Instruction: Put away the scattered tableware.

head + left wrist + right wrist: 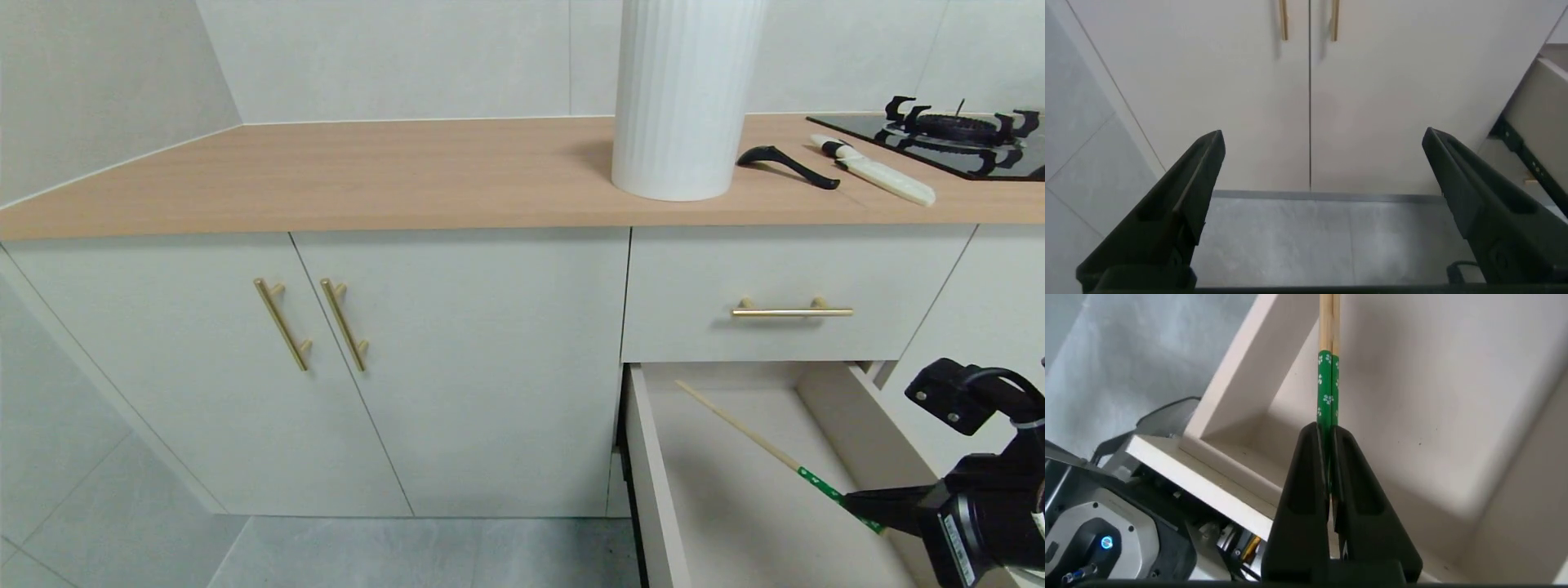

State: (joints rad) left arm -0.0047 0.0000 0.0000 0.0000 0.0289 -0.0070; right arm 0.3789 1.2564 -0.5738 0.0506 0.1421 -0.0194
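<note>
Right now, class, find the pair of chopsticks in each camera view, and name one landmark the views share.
Head view: the chopsticks slant into the open drawer at lower right, green end pinched in the right gripper.
Right wrist view: the chopsticks run straight out from the right gripper above the drawer floor.
Left wrist view: faces the closed cabinet doors, away from the chopsticks.
Shared landmark: the open drawer, its side also beside the doors.

A white ribbed cylinder (pixel 686 98) is standing on the wooden countertop (pixel 367 171). A gas hob (pixel 951 131) is sitting far right.
</note>
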